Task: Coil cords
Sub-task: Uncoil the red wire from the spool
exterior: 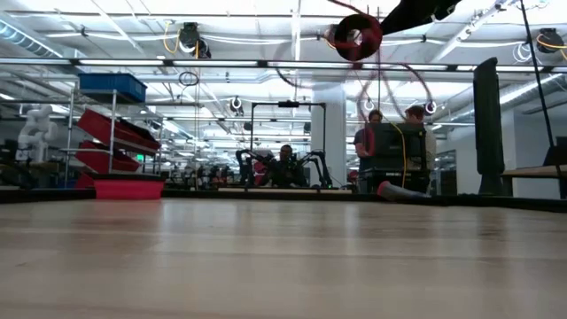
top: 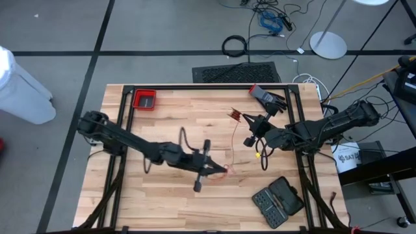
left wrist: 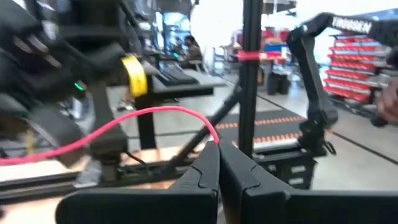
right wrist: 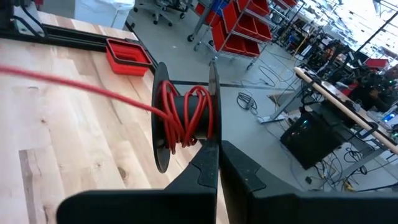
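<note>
Spool: I hold the small black plastic spool [right wrist: 183, 118], several turns of thin red cord [right wrist: 186, 115] on its hub, clamped by one flange in the right gripper [right wrist: 217, 152], fingers pressed together on it.
Why held so: lifted clear of the pale wooden tabletop [top: 162, 123], the flanges stay free, so I judge cord can be laid onto the hub without dragging.
Spool axis: roughly level and crosswise to my right fingers; the flanges stand upright just beyond the fingertips.
Free cord: it leaves the hub on the side away from the fingers and runs as one long, nearly straight strand toward the left arm.
Left gripper [left wrist: 219, 163]: fingers closed on the red cord, which arcs out from just ahead of the fingertips.
Why held so: pinching the strand well apart from the spool keeps it steerable, in my judgement.
Cord long axis: across the tabletop between the two grippers [top: 229, 153], with a loose curl by the left fingertips.
Low view: the spool [exterior: 354, 35] hangs high above the surface.
</note>
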Robot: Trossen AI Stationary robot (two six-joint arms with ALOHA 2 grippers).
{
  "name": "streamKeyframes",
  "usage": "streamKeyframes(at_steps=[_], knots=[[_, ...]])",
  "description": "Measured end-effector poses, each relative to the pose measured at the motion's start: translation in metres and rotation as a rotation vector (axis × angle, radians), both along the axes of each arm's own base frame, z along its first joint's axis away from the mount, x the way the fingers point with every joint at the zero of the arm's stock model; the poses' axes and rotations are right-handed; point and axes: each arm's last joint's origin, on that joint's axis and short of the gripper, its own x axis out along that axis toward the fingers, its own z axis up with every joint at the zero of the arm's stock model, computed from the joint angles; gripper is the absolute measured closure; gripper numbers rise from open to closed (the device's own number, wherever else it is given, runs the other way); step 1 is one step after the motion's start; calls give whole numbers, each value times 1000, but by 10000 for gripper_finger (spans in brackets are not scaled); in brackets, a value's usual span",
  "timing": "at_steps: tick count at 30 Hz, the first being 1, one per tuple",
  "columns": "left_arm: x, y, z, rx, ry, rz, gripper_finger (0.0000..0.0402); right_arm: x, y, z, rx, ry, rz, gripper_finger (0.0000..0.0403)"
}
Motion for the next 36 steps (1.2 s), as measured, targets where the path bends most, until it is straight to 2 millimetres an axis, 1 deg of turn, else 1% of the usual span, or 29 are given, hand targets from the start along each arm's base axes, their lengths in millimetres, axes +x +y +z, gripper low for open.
streamKeyframes(at_steps=[5,8,13,20,27,36], knots=[[24,-4,-24,20,63,-23,400,1,0,2,9,-21,3,403],[32,-3,-39,25,99,-21,400,2,1,3,13,-30,20,403],[42,14,-57,-48,193,24,400,5,3,7,36,-63,82,403],[43,37,-73,-73,363,92,400,5,5,8,32,-70,100,403],[43,44,-77,-60,415,145,400,5,5,9,35,-76,103,403],[38,54,-90,-38,488,219,400,1,8,20,85,-167,180,403]])
